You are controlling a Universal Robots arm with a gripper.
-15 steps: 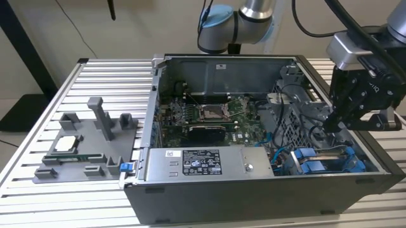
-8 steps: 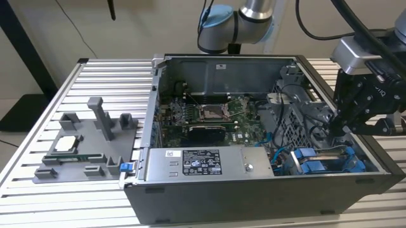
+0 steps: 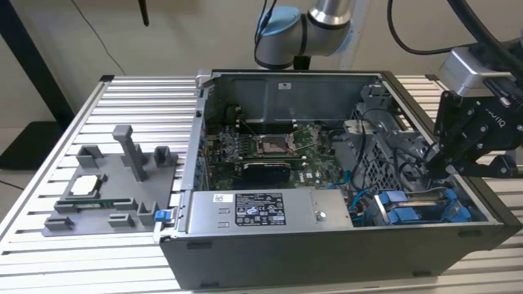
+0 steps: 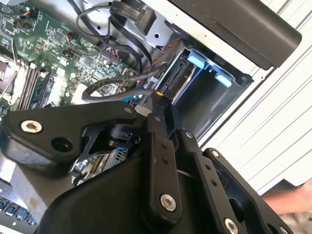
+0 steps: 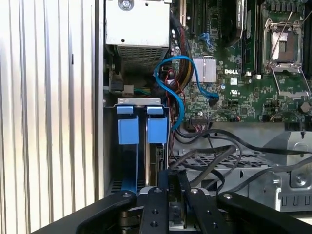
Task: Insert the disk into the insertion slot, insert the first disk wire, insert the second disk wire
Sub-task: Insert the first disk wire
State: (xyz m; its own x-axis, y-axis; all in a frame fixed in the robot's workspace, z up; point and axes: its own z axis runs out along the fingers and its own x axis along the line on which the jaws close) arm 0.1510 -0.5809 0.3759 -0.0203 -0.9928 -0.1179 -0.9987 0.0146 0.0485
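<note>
The open computer case [image 3: 327,257] stood on the slatted bench [image 3: 147,104], toward the exterior view's right edge of it. The insertion slot [image 3: 378,202] was in the near corner of the case on that same side, beside the grey power-supply box [image 3: 270,211]. The disk [image 5: 157,130] sat inside this slot on its edge, with the blue frame facing out. I judge this first step done, because the frame lay level with the neighbouring blue frame [image 5: 127,130] and nothing stood out from the cage. The gripper [image 4: 157,100] hung low inside the case, just beside the slot's open side and above the perforated cage. Its fingers [image 4: 163,146] were drawn tightly together. In the second wrist view they seemed to pinch the end of a black wire [image 4: 105,87], which curved away over the motherboard [image 3: 274,144]. Probably the narrow pinch was chosen so that the small plug could be aimed at the back of the disk; the plug itself was mostly hidden by the fingertips. A blue cable [image 5: 170,83] looped near the slot and was not touched by the gripper. On the exterior view's left part of the bench lay a grey tray [image 3: 106,190] with small parts, well apart from the case.
</note>
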